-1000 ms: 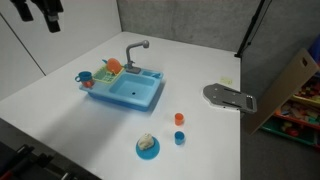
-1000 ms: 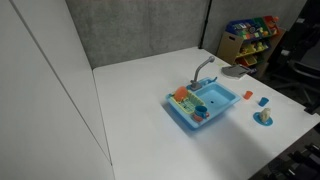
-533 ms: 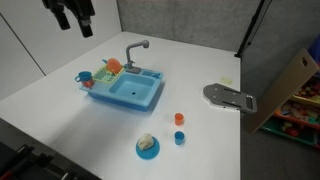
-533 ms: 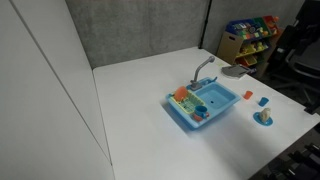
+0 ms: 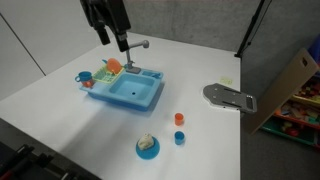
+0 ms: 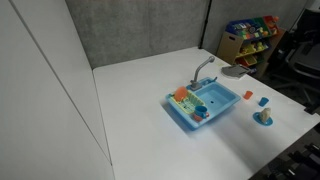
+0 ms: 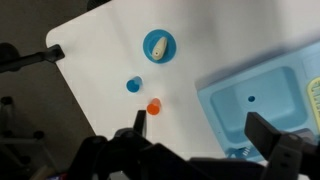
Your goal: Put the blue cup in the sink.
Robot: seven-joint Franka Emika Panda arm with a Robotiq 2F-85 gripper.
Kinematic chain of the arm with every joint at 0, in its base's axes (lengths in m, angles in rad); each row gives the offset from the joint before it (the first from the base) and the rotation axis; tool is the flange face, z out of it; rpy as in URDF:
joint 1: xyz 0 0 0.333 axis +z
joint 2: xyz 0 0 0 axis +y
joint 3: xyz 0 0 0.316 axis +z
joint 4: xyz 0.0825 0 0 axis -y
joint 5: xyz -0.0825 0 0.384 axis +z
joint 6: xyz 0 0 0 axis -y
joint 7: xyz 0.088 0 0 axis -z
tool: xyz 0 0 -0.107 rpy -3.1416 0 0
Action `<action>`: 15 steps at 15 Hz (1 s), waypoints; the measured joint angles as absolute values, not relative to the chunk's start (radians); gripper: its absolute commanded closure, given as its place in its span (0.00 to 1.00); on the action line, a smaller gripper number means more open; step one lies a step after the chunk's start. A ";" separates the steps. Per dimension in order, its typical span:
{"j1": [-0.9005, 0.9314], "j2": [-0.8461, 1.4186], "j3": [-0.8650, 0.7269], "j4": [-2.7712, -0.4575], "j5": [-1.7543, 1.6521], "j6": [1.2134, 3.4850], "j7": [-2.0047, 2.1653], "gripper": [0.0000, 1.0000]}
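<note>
The tiny blue cup (image 5: 180,138) stands upright on the white table, beside the small orange cup (image 5: 179,119). In the wrist view the blue cup (image 7: 133,85) is left of centre, with the orange cup (image 7: 154,106) next to it. The light-blue toy sink (image 5: 130,92) with its grey faucet has an empty basin; it also shows in the wrist view (image 7: 250,100) and in an exterior view (image 6: 215,98). My gripper (image 5: 121,44) hangs high above the sink's back edge, far from the cup. Its jaws (image 7: 205,130) are open and empty.
A round blue plate with pale food (image 5: 147,146) lies near the cups, also in the wrist view (image 7: 159,45). A grey flat object (image 5: 230,97) lies near the table's far side. The sink's rack holds green and orange dishes (image 5: 108,68), and a blue mug (image 5: 85,79) stands beside it.
The arm has moved from the picture's top left corner rightwards to above the sink's faucet. The cups, plate and sink have not moved.
</note>
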State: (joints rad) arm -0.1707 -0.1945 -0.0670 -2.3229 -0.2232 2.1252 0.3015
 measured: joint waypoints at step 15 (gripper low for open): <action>-0.191 0.059 -0.191 -2.324 -0.109 2.261 0.330 0.00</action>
